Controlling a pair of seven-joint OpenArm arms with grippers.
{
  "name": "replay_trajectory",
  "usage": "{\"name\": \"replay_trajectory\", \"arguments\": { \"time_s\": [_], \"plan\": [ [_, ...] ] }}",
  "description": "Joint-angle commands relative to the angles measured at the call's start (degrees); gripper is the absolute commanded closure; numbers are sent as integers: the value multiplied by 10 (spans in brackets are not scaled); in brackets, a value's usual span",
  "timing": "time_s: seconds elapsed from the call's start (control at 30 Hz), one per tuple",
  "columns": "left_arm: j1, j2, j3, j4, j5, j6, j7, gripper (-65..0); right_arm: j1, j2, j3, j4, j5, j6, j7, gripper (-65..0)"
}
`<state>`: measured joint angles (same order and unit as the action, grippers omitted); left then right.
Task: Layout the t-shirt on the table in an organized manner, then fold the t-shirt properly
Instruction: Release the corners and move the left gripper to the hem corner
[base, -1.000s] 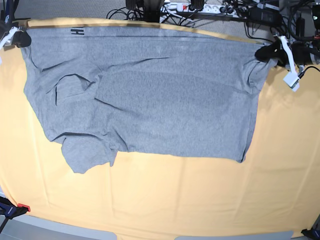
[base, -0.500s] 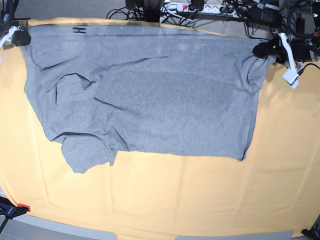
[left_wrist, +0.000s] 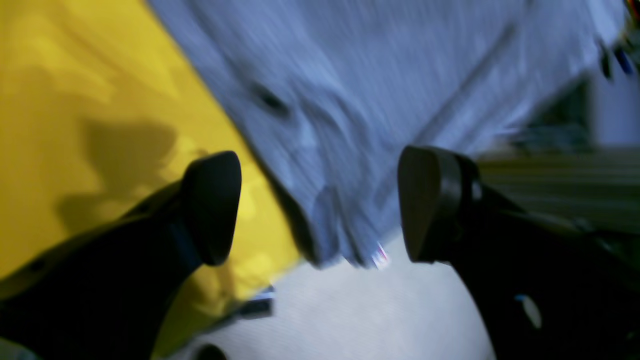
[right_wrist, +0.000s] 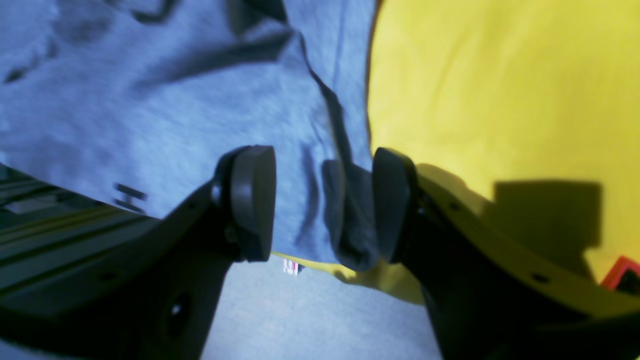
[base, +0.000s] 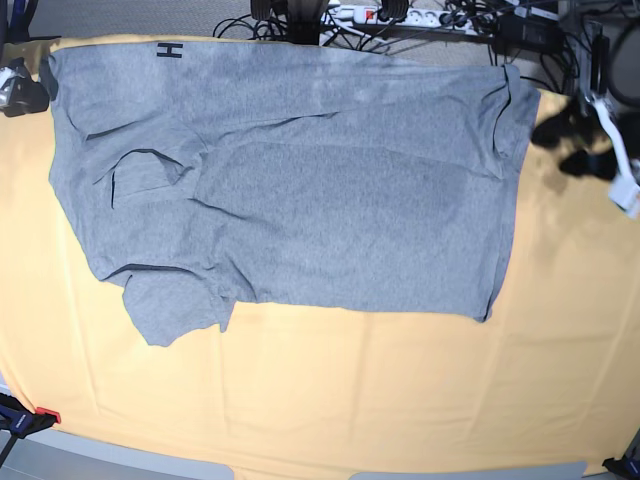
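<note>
The left gripper (left_wrist: 320, 205) is standing wide open, its two dark rounded fingertips (left_wrist: 212, 205) well apart with clear space between them; in the base view it (base: 568, 140) is hovering at the right edge, its jaws spread, with a white part of the wrist trailing behind it toward the frame's edge; the right gripper (right_wrist: 322, 205) is also standing open, its fingertips (right_wrist: 250, 200) parted, though less widely than the left's; in the base view the right gripper (base: 25, 90) is sitting at the far left edge, only partly in frame, so its pose is hard to read there.
</note>
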<state>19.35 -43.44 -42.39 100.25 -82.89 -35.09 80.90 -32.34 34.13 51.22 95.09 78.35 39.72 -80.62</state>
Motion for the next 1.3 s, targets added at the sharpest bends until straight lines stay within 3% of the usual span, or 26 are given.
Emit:
{"name": "replay_trajectory", "arguments": {
  "time_s": [0.0, 0.07, 0.27, 0.43, 0.57, 0.83, 1.1, 1.27],
  "plan": [
    [-19, -13, -19, 6, 7, -3, -9, -494, 0, 13, 7, 11, 14, 3, 6, -332],
    [-45, -12, -37, 6, 45, 0, -16, -494, 0, 13, 7, 12, 14, 3, 6, -332],
    [-127, 31, -61, -11, 178, 42, -138, -494, 0, 13, 7, 12, 14, 3, 6, -332],
    [-193, 64, -51, -120, 193, 49, -167, -494, 0, 13, 7, 12, 14, 3, 6, -332],
    [-269, 68, -8, -265, 190, 44, -176, -494, 0, 13, 7, 12, 14, 3, 6, -332],
    [-440, 83, 138, -509, 189, -12, -188, -494, 0, 13, 7, 12, 14, 3, 6, -332],
    [-534, 143, 234, -599, 288, -5, -243, -494, 0, 13, 7, 12, 14, 3, 6, -332],
    [-530, 182, 266, -602, 370, 31, -286, -494, 0, 13, 7, 12, 14, 3, 6, -332]
  ]
}}
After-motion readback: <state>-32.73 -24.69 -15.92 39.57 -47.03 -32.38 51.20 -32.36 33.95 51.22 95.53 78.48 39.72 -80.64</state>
